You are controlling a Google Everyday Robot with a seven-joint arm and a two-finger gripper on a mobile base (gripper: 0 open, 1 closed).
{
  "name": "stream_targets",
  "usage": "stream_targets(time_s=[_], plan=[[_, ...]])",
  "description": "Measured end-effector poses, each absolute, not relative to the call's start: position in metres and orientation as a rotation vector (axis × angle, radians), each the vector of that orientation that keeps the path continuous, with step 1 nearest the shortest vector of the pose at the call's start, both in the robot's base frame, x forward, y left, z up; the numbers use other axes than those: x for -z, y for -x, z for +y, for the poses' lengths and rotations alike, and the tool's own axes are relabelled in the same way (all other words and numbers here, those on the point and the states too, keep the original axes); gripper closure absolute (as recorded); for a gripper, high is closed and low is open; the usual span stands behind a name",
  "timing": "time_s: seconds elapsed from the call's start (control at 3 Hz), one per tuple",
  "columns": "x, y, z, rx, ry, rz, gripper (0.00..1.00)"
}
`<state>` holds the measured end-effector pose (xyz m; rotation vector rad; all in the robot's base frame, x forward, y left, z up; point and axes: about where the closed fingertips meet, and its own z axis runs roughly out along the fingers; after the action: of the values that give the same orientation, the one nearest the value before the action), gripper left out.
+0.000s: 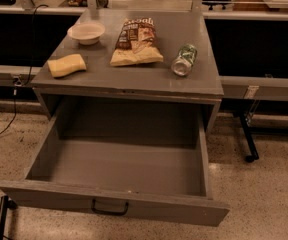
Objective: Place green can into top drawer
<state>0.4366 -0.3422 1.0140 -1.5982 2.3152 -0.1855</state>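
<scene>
The green can (pixel 184 60) lies on its side on the right part of the grey cabinet top (pixel 134 79), silver end facing me. The top drawer (pixel 119 204) is pulled fully open below it, with nothing inside and a small dark handle at the centre of its front panel. The gripper is out of view; no part of the arm shows.
On the cabinet top lie a chip bag (pixel 136 42), a white bowl (pixel 86 32) and a yellow sponge (pixel 66 65). Black-fronted counters run left and right behind the cabinet. A wheeled black stand leg (pixel 247 141) stands on the speckled floor at right.
</scene>
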Motion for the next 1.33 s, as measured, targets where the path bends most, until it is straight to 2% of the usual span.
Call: stream_targets(time_s=[0.33, 1.0, 1.33], plan=[[-1.034, -0.441, -0.39, 0.244, 1.532, 2.324, 0.0], [-1.06, -0.459, -0.449, 0.364, 1.431, 2.296, 0.0], [-1.06, -0.46, -0.449, 0.366, 1.429, 2.294, 0.0]])
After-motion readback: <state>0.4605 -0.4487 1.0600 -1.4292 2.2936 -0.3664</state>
